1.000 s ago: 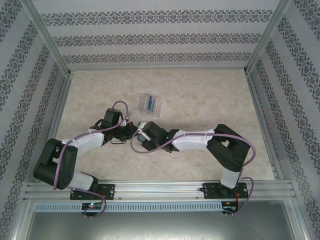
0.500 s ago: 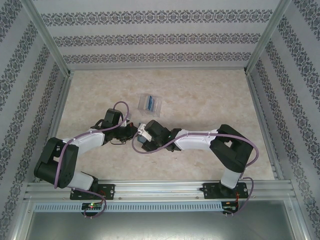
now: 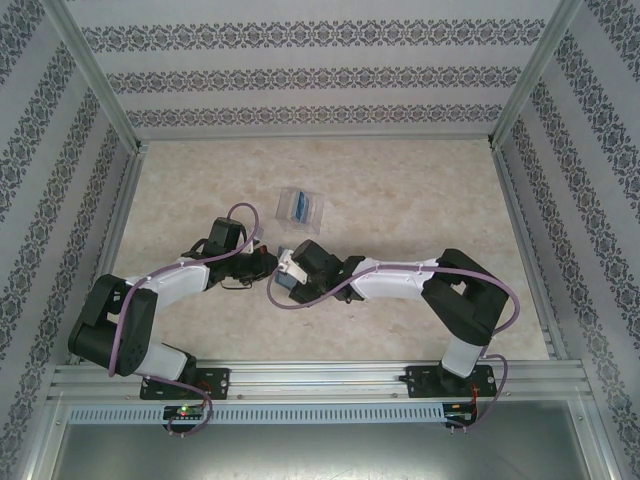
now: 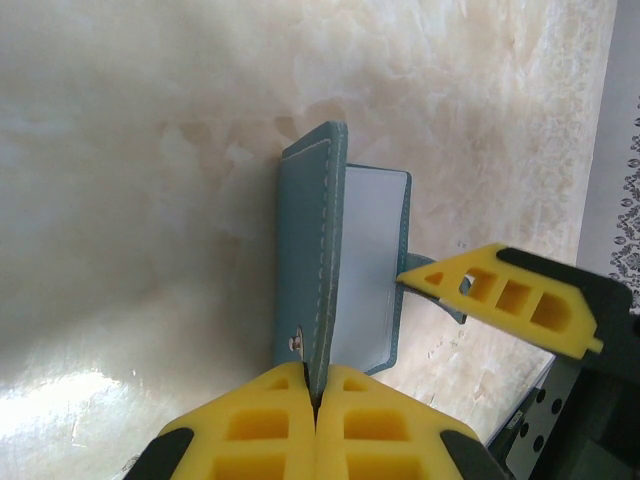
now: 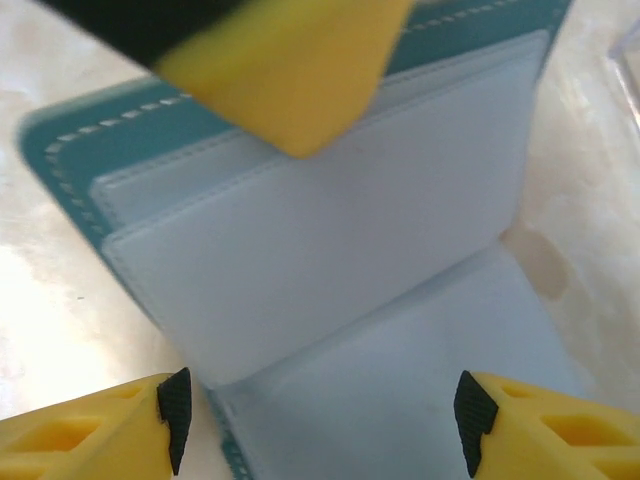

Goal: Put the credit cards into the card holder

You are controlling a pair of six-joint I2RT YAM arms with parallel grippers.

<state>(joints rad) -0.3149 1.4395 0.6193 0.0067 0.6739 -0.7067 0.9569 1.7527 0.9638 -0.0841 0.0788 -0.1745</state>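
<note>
The card box (image 3: 320,208), a small clear plastic tray with raised edges, lies on the table (image 3: 430,200) a little way beyond both grippers, apart from them. A blue card (image 3: 298,208) rests inside it, thin, flat and rectangular, so I judge one card still to be delivered. No second card shows in the box. I take the blue card as the part left to do, and the arms appear to be opening the wallet, the card holder, so that it can go in.

The wallet (image 4: 305,250) is a blue-green folding one with pale stitching along its edge and a small stud near the fold. It looks like soft leather or imitation leather. Its inside carries smooth, light blue pockets layered one over another. Whether a card sits in them cannot be told, since no edge or colour peeks out.

The left gripper (image 4: 315,392) is clenched on the edge of the wallet's cover, holding that flap upright off the table. The right gripper (image 5: 320,410) has its jaws spread wide and grasps nothing. The open wallet lies just ahead of it, between its two yellow fingers, and one fingertip (image 4: 420,278) touches the side edge of the inner pocket panel. The fingers are hard yellow plastic with hollow, ribbed cells.
</note>
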